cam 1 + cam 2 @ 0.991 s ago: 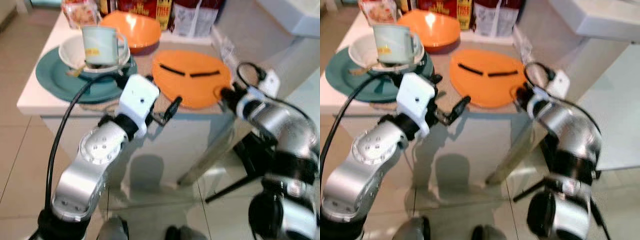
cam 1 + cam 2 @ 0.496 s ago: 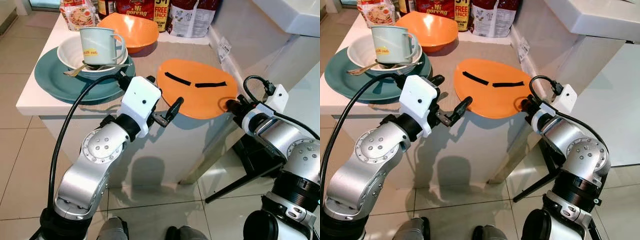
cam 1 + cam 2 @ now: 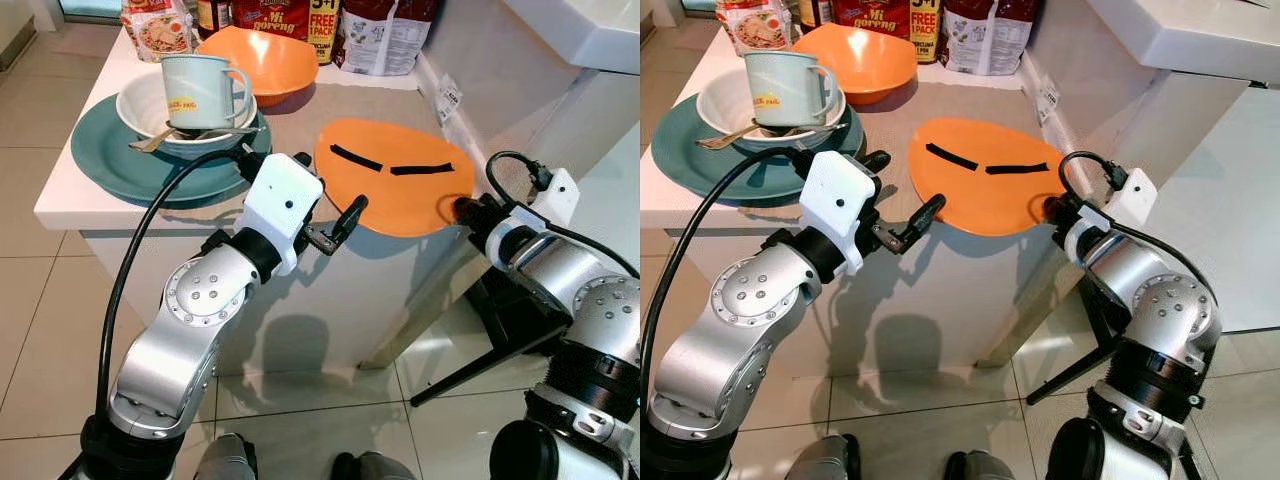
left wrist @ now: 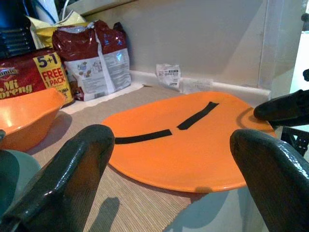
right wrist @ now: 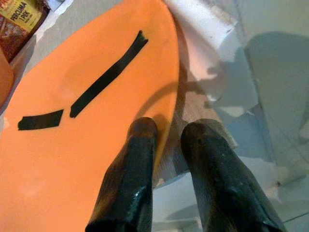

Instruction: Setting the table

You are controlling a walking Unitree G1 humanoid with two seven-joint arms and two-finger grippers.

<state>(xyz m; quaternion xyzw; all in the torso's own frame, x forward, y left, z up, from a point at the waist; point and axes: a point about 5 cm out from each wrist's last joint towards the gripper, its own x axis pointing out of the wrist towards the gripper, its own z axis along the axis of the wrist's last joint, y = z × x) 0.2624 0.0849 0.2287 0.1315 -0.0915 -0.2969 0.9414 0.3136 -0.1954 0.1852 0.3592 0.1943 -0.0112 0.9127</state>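
An orange plate marked with two black tape strips lies on the counter's woven mat, its near edge hanging over the counter front. My right gripper is slightly open at the plate's right rim: one finger presses on top and the other finger sits just outside the edge. My left gripper stands open in front of the counter, left of the plate and apart from it. Between its widely spread fingers the plate lies ahead.
A teal plate holds a white bowl with a pale green mug and a spoon. Behind sit an orange bowl and food packets. A wall bounds the counter's right; black stand legs cross the floor.
The blurred view of a second ago has steadied and shifted a little, so the camera moved. Both grippers and the plate keep their places since half a second ago.
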